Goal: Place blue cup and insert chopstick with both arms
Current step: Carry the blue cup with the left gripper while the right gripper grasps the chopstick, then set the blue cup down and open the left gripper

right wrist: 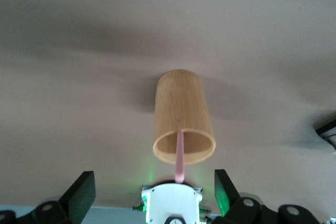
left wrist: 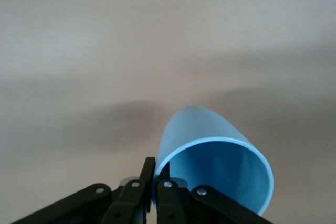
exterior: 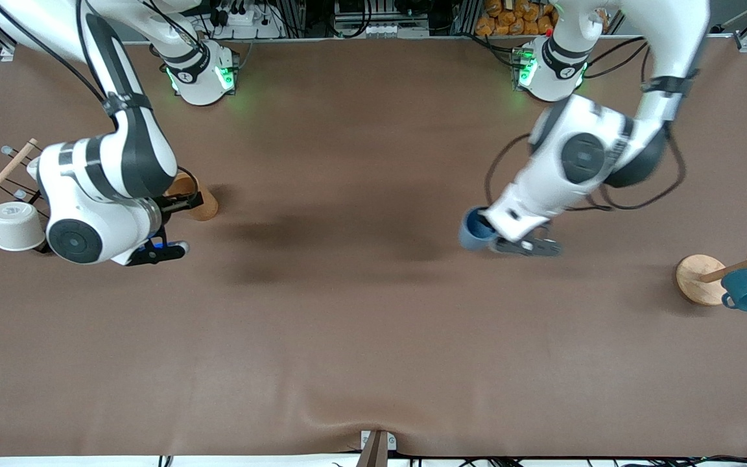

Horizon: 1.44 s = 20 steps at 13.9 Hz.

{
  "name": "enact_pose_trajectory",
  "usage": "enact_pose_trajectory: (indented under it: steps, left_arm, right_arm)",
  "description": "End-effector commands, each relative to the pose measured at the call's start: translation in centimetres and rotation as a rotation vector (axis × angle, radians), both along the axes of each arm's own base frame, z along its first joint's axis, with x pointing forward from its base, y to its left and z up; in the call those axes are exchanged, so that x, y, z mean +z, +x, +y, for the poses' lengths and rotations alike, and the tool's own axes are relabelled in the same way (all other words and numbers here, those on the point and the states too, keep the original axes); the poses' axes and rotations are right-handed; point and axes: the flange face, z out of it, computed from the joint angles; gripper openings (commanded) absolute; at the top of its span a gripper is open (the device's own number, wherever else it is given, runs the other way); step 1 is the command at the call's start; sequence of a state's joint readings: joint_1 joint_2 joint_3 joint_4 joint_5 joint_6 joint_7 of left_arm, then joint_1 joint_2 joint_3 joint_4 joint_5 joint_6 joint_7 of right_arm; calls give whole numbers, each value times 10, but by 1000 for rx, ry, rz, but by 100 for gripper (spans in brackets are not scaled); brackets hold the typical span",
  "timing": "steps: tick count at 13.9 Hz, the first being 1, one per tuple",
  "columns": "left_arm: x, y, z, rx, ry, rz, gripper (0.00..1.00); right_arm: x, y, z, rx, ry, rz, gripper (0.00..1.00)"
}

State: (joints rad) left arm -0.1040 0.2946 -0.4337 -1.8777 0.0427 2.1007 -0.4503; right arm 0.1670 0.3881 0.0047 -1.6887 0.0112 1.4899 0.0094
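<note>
A brown mat (exterior: 360,337) covers the whole table, with both arm bases standing along its edge farthest from the front camera. Taking the wooden holder (exterior: 195,196) as the landmark: the right arm folds down at its own end of the table, forearm turned low, and the right gripper (exterior: 167,228) hangs just beside the holder, a little nearer the camera. In the right wrist view its fingers (right wrist: 79,195) stand wide apart with nothing between them, flanking the tall bamboo-coloured holder (right wrist: 184,119). The chopstick (right wrist: 180,157) stands in that holder, its long axis running up out of the open mouth and leaning on the rim, the upper end pointing toward the wrist camera. Well apart from the holder, toward the left arm's end of the table, the left arm bends at the elbow and slopes down to the mat's middle band. There the left gripper (exterior: 509,243) is clamped on the blue cup (exterior: 476,228), its fingers (left wrist: 151,184) pinched together on the rim wall, one inside and one outside. The cup (left wrist: 215,166) is carried tilted, its open mouth turned toward the wrist camera and its base pointing away, over bare mat.
</note>
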Motion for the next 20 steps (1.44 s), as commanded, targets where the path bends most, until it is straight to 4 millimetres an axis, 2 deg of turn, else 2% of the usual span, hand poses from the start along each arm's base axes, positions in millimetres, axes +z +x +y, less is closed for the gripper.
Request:
enact_pose_trajectory:
  steps: [1, 3, 5, 7, 9, 11, 12, 13, 14, 15, 16, 17, 20]
  left_arm:
    - [-9, -17, -60, 18, 42, -6, 0]
    - [-21, -34, -107, 49, 56, -9, 0]
    - [-44, -51, -145, 86, 80, -2, 0]
    - [-63, -64, -173, 124, 97, -6, 0]
    - [-80, -75, -191, 147, 117, -8, 0]
    - [-90, -77, -195, 172, 128, -7, 0]
    - [-93, -81, -198, 180, 128, -6, 0]
    - [-96, -83, -201, 186, 124, -5, 0]
    - [-100, -82, -202, 201, 121, -3, 13]
    - [-100, -82, -203, 226, 116, -7, 41]
    - [-100, -82, -203, 251, 117, -6, 86]
    - [-98, -82, -203, 260, 117, -10, 100]
    - [-68, -68, -192, 292, 95, -42, 100]
  right_arm:
    - [-17, -7, -4, 24, -21, 5, 100]
    - [-22, -11, -5, 25, -24, 21, 100]
    - [-31, -20, -8, 30, -24, 49, 100]
    - [-32, -21, -8, 30, -24, 51, 97]
    - [-32, -21, -9, 27, -24, 51, 72]
    - [-31, -22, -10, 25, -24, 54, 51]
    - [-30, -22, -11, 25, -25, 57, 44]
    - [-30, -22, -11, 24, -25, 57, 42]
    - [-30, -22, -11, 25, -25, 57, 42]
    - [-30, -22, -11, 24, -26, 59, 42]
    - [-29, -23, -11, 24, -26, 60, 42]
    - [-29, -23, -12, 22, -26, 62, 41]
    - [-27, -25, -15, 20, -31, 78, 41]
